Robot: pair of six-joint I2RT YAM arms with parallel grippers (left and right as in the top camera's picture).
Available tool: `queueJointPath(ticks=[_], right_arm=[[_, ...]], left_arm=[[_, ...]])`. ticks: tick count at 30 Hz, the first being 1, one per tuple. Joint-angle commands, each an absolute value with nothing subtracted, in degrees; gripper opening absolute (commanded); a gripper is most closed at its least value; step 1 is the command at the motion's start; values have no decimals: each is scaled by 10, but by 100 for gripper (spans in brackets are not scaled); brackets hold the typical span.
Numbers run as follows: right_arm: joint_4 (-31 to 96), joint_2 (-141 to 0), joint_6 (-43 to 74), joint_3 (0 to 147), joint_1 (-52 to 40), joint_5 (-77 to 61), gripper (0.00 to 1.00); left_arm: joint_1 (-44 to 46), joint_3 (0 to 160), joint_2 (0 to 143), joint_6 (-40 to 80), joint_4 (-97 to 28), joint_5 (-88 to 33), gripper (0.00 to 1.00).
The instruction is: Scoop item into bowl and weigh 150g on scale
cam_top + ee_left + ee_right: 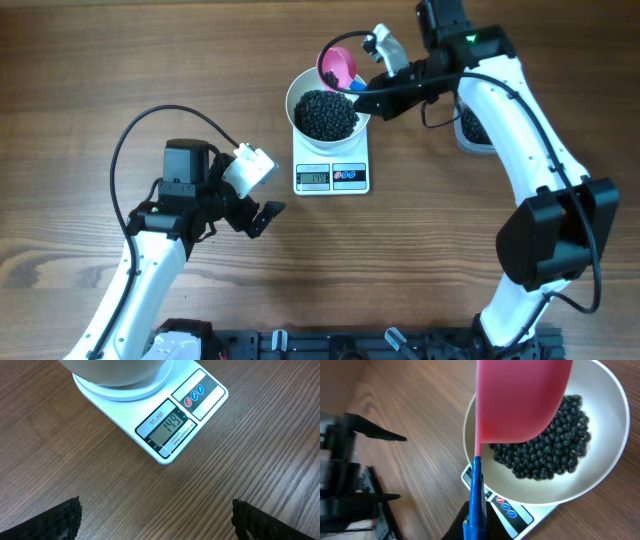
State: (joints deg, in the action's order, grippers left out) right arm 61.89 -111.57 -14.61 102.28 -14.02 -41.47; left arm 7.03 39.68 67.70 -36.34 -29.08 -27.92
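Pink scoop [520,400] in right tool [475,527] over bowl [612,452] w/ beans [545,455].

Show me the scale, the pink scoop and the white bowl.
scale [167,430], left wrist view, on its grey display.
scoop [520,400], right wrist view, on the pink cup.
bowl [607,445], right wrist view, on the bare inner wall.

Left arm [135,275]: white shell, black joints, black cable loop [150,113], white camera block [248,166]. Right arm [510,120]: same white-black build, green light [468,40] near wrist. Left claw [156,520]: black fingers [55,520], bumpy texture.
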Motion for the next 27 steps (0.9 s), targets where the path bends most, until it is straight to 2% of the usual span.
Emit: queueJointPath(ticks=[1, 12, 21, 27], right_arm=[[626, -1105, -129, 1036, -103, -466, 4], [663, -1047, -134, 1036, 33, -466, 4], [642, -1048, -117, 1036, 1, -460, 4], [617, -1048, -88, 1036, -73, -350, 4]], left_arm=[[74, 391, 672, -373, -289, -290, 100], [74, 391, 672, -372, -289, -290, 100], [74, 391, 672, -372, -289, -290, 100], [74, 391, 672, -373, -289, -290, 100]])
